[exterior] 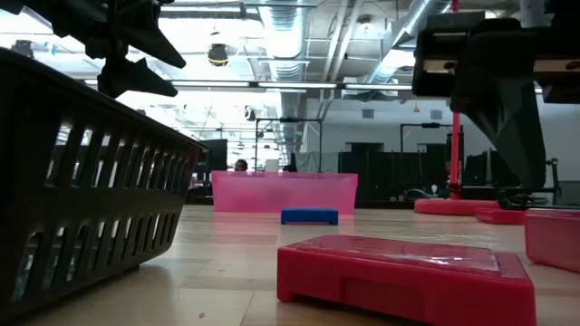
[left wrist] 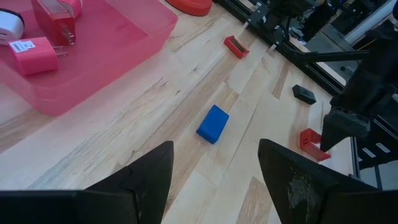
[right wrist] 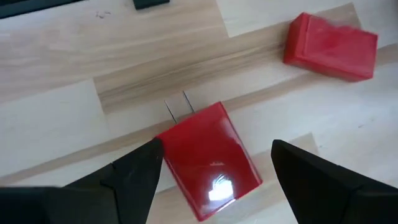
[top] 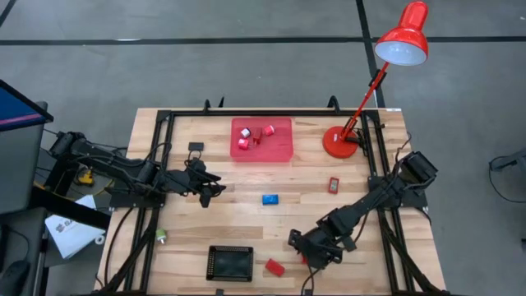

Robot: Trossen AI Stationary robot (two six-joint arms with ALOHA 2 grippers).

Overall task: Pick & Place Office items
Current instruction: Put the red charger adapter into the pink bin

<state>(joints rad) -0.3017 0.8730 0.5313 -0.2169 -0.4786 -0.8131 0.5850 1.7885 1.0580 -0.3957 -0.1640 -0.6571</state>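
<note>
Low over the table's near right part, my right gripper (top: 301,251) stands open above a red plug block (right wrist: 208,162) with two metal prongs. The block lies on the wood between the two fingers (right wrist: 134,180), and I see no touch. A second red block (top: 274,267) lies close by, toward the near edge. Mid-table lies a blue block (top: 270,198). At the left my left gripper (top: 215,189) hovers open and holds nothing, with the blue block (left wrist: 212,123) ahead of it.
A pink tray (top: 283,148) at the far middle holds several red and white pieces. A red desk lamp (top: 339,141) stands at the far right and a black basket (top: 212,265) at the near edge. A red-framed piece (top: 334,184), a black rectangle (top: 196,147) and a green-white bit (top: 162,237) lie loose.
</note>
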